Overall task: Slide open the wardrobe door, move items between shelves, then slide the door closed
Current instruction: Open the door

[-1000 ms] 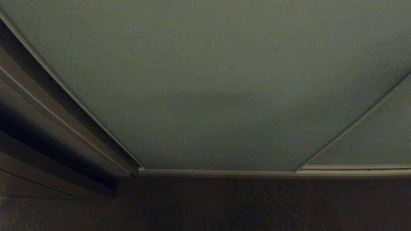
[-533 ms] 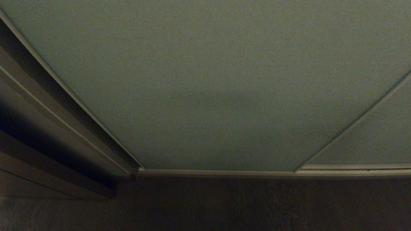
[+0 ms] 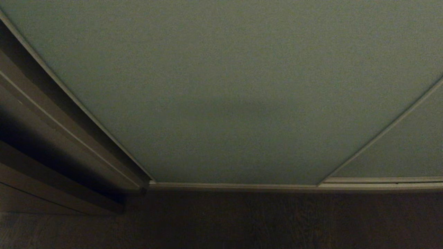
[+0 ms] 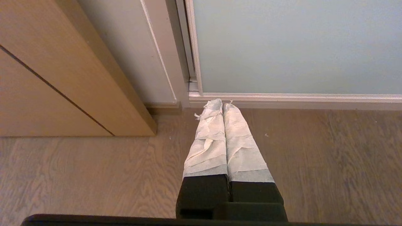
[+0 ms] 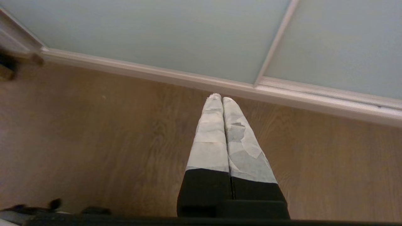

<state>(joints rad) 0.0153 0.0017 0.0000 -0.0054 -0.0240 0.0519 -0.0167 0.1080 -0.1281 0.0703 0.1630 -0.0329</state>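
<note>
While the sliding wardrobe door (image 3: 228,90) stands closed, left hand (image 4: 222,105) and right hand (image 5: 222,99) hang clenched, empty, over floor (image 5: 94,131).

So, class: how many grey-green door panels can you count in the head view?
2. The large sliding wardrobe door fills most of the view, reaching to the dark frame on the left; a second panel shows at the lower right, beyond the thin slanting edge strip. Others may lie outside the view.

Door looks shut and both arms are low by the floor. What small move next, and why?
Probably raise the right gripper toward the vertical frame strip of the sliding wardrobe door. The panel covers the opening, no shelves or toys show, and both grippers, the left gripper included, have shut jaws above the wooden floor.
</note>
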